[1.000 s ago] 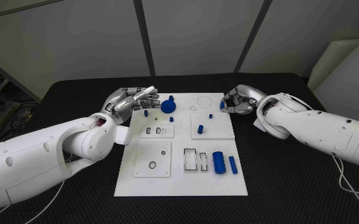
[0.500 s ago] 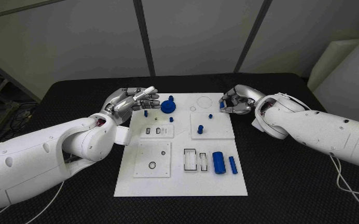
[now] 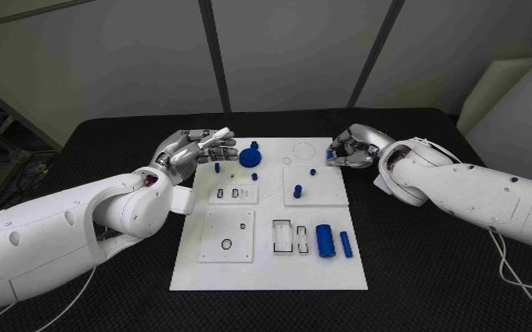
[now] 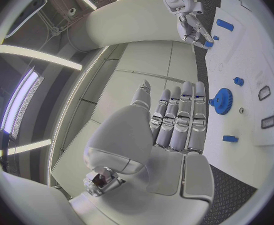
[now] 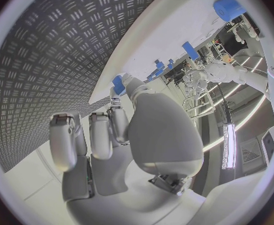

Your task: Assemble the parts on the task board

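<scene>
Nearest on the white flat task board (image 3: 266, 270): thick blue cylinder (image 3: 324, 240) and slim blue rod (image 3: 345, 244) lying side by side at the near right, untouched and exactly where they lay a second ago. Farther in, upright blue peg (image 3: 297, 190) standing in its square plate, likewise unmoved.

At the far end, blue toothed gear (image 3: 248, 158) seated on its post. Just beside it, left hand (image 3: 197, 151) hovering as before, fingers (image 4: 181, 120) stretched out straight and holding nothing.

Across the board, right hand (image 3: 355, 150) curled over the far right edge, nudged only slightly over the last second. Small blue piece (image 3: 330, 153) pinched at its fingertips, right against the board's rim.

Hardly any change, then: probably the right hand closing its grip on the piece rather than placement. Piece not yet seated, cylinder and rod still waiting, so assembly only partly done.
</scene>
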You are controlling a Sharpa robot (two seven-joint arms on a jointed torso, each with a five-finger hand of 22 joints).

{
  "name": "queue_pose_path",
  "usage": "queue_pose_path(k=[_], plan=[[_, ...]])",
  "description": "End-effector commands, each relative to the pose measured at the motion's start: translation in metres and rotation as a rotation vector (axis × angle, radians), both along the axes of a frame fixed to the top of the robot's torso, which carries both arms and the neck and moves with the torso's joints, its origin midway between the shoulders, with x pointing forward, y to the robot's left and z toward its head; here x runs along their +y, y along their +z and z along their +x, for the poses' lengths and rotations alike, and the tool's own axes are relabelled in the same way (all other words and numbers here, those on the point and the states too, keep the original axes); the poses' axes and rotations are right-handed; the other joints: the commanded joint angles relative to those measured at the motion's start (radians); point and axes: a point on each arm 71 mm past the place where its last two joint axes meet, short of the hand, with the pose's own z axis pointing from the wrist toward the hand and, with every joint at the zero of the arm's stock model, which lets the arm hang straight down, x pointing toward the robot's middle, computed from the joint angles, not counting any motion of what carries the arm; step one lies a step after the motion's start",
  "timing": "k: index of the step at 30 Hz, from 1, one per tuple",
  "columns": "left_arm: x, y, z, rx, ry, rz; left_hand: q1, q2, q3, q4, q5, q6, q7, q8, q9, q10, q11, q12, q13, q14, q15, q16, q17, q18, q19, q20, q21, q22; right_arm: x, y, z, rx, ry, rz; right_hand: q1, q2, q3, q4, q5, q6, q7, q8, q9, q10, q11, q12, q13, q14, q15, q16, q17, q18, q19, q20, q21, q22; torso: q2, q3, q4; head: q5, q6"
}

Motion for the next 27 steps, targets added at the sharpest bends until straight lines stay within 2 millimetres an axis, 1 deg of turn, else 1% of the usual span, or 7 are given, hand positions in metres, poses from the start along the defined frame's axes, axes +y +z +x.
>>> queue_pose_path(k=[1, 7, 13, 15, 19, 21, 27], plan=[[0.0, 0.001, 0.0, -0.001, -0.007, -0.003, -0.004, 0.008, -0.002, -0.002, -0.002, 0.005, 0.001, -0.006, -0.001, 0.006, 0.002, -0.002, -0.001, -0.008, 0.001, -0.005, -0.001, -0.006, -0.006, -0.002, -0.005, -0.002, 0.0, 0.005, 0.0, -0.054, -0.007, 0.014, 0.005, 0.026, 0.01, -0.001, 0.008, 0.017, -0.007, 0.007, 0.011, 0.0, -0.009, 0.006, 0.09, 0.075, -0.011, 0.005, 0.126, -0.007, 0.106, -0.01, 0.006, 0.263, 0.0, 0.0, 0.0006, 0.0, -0.001], [0.0, 0.001, 0.0, -0.002, -0.007, -0.003, -0.004, 0.008, -0.002, -0.002, -0.002, 0.005, 0.001, -0.006, -0.001, 0.006, 0.002, -0.002, -0.001, -0.008, 0.001, -0.005, -0.001, -0.006, -0.006, -0.002, -0.005, -0.002, 0.004, 0.009, -0.003, -0.095, -0.003, 0.034, 0.01, 0.035, 0.017, -0.011, 0.014, 0.025, -0.011, 0.006, 0.014, 0.002, -0.013, 0.008, 0.091, 0.076, -0.015, 0.006, 0.128, -0.007, 0.106, -0.015, 0.006, 0.263, -0.001, 0.0004, -0.0003, 0.002, -0.002], [0.0, 0.001, 0.0, -0.001, -0.006, -0.002, -0.004, 0.008, -0.002, -0.002, -0.002, 0.005, 0.001, -0.006, -0.001, 0.006, 0.002, -0.002, -0.001, -0.008, 0.001, -0.005, -0.001, -0.006, -0.006, -0.002, -0.005, -0.002, 0.012, 0.015, -0.013, -0.089, 0.019, 0.062, 0.01, 0.038, 0.018, -0.012, 0.016, 0.024, -0.01, 0.004, 0.014, 0.001, -0.013, 0.006, 0.091, 0.076, -0.015, 0.006, 0.127, -0.007, 0.106, -0.016, 0.006, 0.263, -0.004, -0.0011, -0.0004, 0.005, -0.001], [0.001, 0.001, 0.0, -0.001, -0.004, -0.002, -0.004, 0.008, -0.002, -0.002, -0.002, 0.005, 0.001, -0.006, -0.001, 0.006, 0.002, -0.002, -0.001, -0.008, 0.001, -0.005, -0.001, -0.006, -0.006, -0.002, -0.005, -0.002, 0.019, 0.018, -0.018, -0.083, 0.035, 0.076, 0.008, 0.039, 0.019, -0.012, 0.015, 0.022, -0.01, 0.002, 0.014, 0.001, -0.013, 0.006, 0.091, 0.076, -0.015, 0.006, 0.127, -0.007, 0.106, -0.016, 0.006, 0.263, -0.004, -0.0021, -0.0005, 0.006, 0.002], [0.002, 0.0, 0.001, -0.001, -0.001, 0.0, -0.004, 0.008, -0.003, -0.003, -0.004, 0.004, 0.001, -0.007, -0.001, 0.006, 0.002, -0.003, -0.001, -0.008, 0.002, -0.006, -0.001, -0.006, -0.006, -0.002, -0.005, -0.002, 0.041, 0.025, -0.03, -0.072, 0.075, 0.095, 0.006, 0.04, 0.019, -0.012, 0.014, 0.019, -0.009, -0.001, 0.014, 0.001, -0.013, 0.005, 0.09, 0.075, -0.014, 0.005, 0.126, -0.007, 0.106, -0.016, 0.006, 0.263, -0.012, -0.0043, 0.0004, 0.008, -0.002], [0.002, 0.0, 0.002, -0.001, 0.001, 0.001, -0.004, 0.008, -0.003, -0.003, -0.004, 0.004, 0.001, -0.007, -0.001, 0.006, 0.002, -0.003, -0.001, -0.008, 0.002, -0.006, -0.001, -0.006, -0.006, -0.002, -0.005, -0.002, 0.052, 0.027, -0.034, -0.07, 0.091, 0.097, 0.005, 0.041, 0.019, -0.012, 0.014, 0.019, -0.009, -0.002, 0.014, 0.0, -0.013, 0.004, 0.09, 0.075, -0.014, 0.004, 0.125, -0.007, 0.106, -0.016, 0.006, 0.263, -0.014, -0.0053, 0.0005, 0.01, -0.002], [0.005, -0.002, 0.007, -0.002, 0.015, 0.005, -0.003, 0.009, -0.003, -0.003, -0.004, 0.005, 0.001, -0.007, -0.001, 0.006, 0.002, -0.003, -0.001, -0.007, 0.002, -0.006, -0.001, -0.006, -0.006, -0.002, -0.005, -0.002, 0.097, 0.031, -0.044, -0.065, 0.149, 0.084, 0.005, 0.043, 0.02, -0.015, 0.011, 0.017, -0.008, -0.005, 0.014, -0.003, -0.012, -0.002, 0.086, 0.073, -0.014, 0.001, 0.119, -0.007, 0.106, -0.017, 0.006, 0.263, -0.026, -0.0093, 0.0014, 0.021, -0.009]])
